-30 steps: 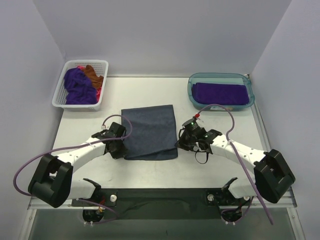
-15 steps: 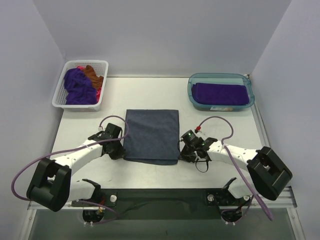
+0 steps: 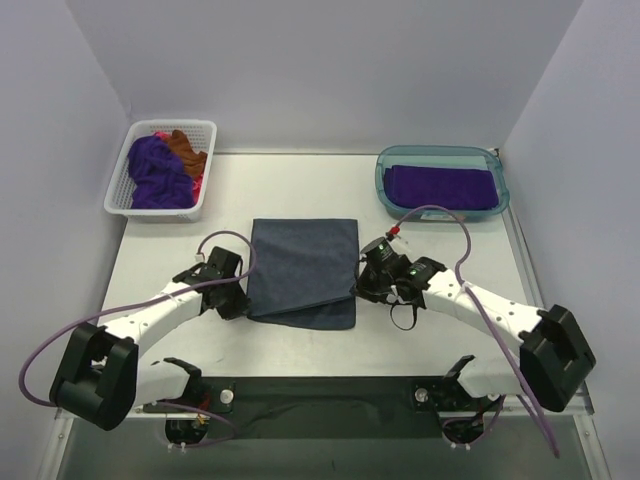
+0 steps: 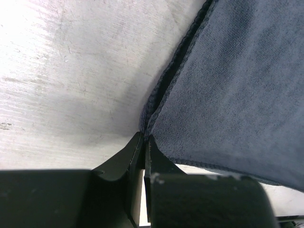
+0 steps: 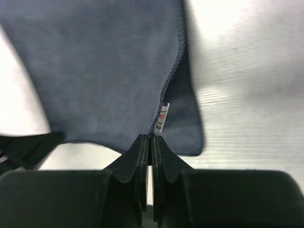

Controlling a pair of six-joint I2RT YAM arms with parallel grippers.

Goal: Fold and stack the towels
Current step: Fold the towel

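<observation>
Between the two arms, on the middle of the surface (image 3: 300, 190), the blue-grey towel (image 3: 303, 262) lies mostly flat, its near part raised and doubled where both claws grip it. The left claw (image 4: 144, 140) is clenched on the towel's left edge, with only a thin strip of hem caught at the very tips. The right claw (image 5: 150, 138) is pinched shut on the opposite edge, just beside a small white label (image 5: 163, 117). A purple towel (image 3: 440, 187) lies folded in the teal tub (image 3: 445, 213), and the heaped towels (image 3: 158, 172) wait in the white basket (image 3: 155, 211). The shallow left bite looks the likeliest to fail. If the arms move unevenly, the hem may slip free or the fold may land skewed, and the whole cloth could drag across the surface.
</observation>
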